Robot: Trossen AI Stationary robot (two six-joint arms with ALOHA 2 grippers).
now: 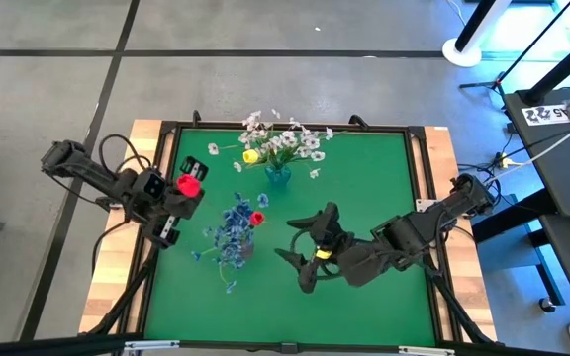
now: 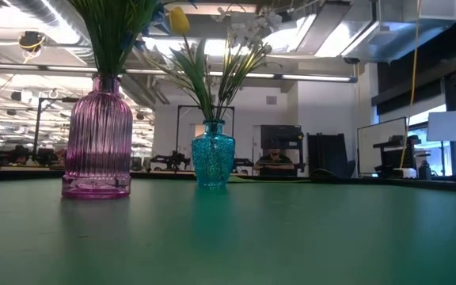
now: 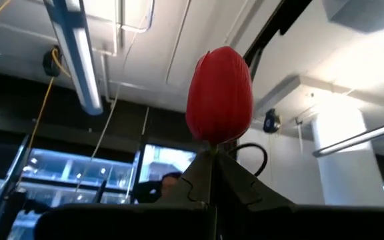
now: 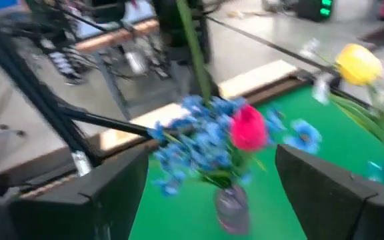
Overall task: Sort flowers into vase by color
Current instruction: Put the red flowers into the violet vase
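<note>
Left gripper (image 1: 188, 185) is clamping together on a red tulip bud (image 3: 219, 93), holding it up at the table's left edge, beside the purple vase (image 2: 98, 142) of blue flowers (image 1: 234, 229). Right gripper (image 1: 310, 255) is hovering nearby, fingers spread wide, holding nothing.

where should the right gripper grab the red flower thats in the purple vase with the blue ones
Probably by its stem just under the red flower, coming from the right gripper side with open fingers. The bud sits at the edge of the blue flowers nearest that gripper, above the purple vase, so a side approach likely disturbs the cluster least.
</note>
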